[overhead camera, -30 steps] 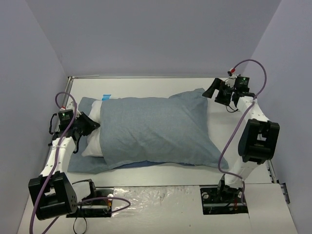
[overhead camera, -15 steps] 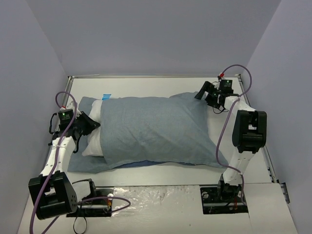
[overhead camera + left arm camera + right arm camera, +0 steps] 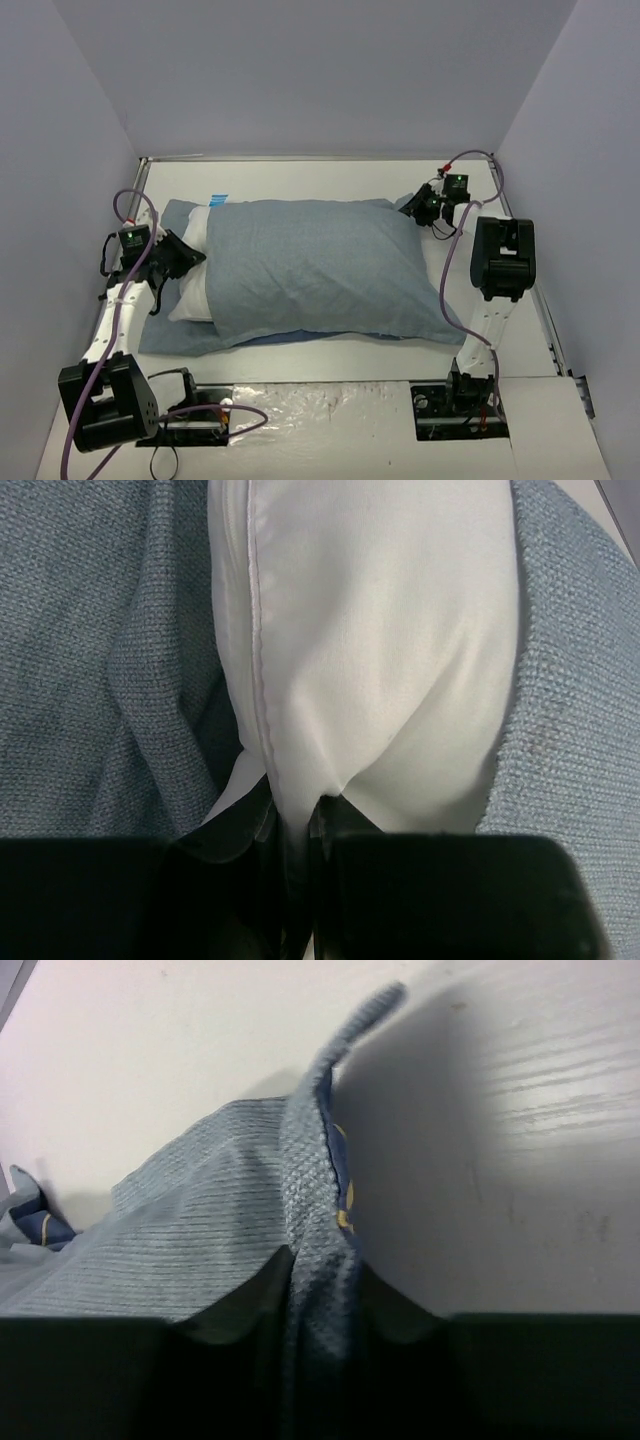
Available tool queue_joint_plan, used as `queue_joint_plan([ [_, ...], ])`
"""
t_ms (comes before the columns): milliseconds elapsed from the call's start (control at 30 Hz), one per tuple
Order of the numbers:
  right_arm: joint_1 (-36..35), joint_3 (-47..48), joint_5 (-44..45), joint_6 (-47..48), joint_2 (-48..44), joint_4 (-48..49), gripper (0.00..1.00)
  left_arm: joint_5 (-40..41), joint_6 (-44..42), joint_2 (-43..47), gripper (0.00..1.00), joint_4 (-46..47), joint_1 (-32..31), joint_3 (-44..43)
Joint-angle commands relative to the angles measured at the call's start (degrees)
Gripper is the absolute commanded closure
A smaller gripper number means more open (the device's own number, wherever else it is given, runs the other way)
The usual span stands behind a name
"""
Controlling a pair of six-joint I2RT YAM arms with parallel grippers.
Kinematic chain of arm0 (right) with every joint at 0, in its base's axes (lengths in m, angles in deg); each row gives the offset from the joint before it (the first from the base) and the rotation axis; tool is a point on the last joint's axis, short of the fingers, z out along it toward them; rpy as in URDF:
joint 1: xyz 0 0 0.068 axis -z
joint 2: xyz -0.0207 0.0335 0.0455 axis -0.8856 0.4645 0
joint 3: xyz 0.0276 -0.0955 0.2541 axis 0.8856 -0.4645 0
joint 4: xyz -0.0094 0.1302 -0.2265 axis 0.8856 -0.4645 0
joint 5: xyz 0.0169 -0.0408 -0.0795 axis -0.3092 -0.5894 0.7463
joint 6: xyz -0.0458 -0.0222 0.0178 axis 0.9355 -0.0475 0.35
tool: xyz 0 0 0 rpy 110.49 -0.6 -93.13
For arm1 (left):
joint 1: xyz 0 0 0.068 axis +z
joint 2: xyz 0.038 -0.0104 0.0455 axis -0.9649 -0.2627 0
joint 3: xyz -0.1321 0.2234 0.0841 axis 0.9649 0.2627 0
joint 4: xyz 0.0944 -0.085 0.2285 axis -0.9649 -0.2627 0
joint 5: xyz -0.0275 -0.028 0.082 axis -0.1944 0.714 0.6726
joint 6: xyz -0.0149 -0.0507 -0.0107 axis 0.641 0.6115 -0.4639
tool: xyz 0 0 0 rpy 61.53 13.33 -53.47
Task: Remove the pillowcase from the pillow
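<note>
One pillow (image 3: 188,298), one pillowcase (image 3: 320,265)

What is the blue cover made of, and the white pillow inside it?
The pillowcase looks like woven cloth, matte and a bit coarse: you can see its tiny threads. The pillow looks like smoother, finer white fabric with a stitched seam; its filling is hidden.

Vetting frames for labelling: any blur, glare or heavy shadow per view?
Top external: soft even light, pillowcase sharp, only a thin shadow along its near edge. Left wrist: pillow seam and blue weave crisp; bottom strip black and defocused. Right wrist: the raised pillowcase corner throws a broad shadow on the table; bottom strip likewise dark.
</note>
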Motion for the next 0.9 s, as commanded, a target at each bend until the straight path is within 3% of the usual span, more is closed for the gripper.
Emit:
queue_joint_plan([
  [0,1.26,1.11,-4.91,-3.51,-2.63,5.19,0.86,-0.64,-0.04,1.93,0.98,0.96,0.43,-2.45],
  [33,2.22,1.11,-5.26,-3.25,-4.37,6.15,1.00,-0.55,0.14,2.19,0.98,1.04,0.52,-2.45],
  [467,15.75,-0.03,-11.06,10.79,-24.68,1.86,1.00,4.19,2.33,7.03,0.98,-0.28,3.59,-11.67],
  [867,21.74,-1.00,-2.63,26.10,-31.90,-8.87,1.00,8.32,2.86,9.57,0.98,-2.21,4.03,-13.18],
])
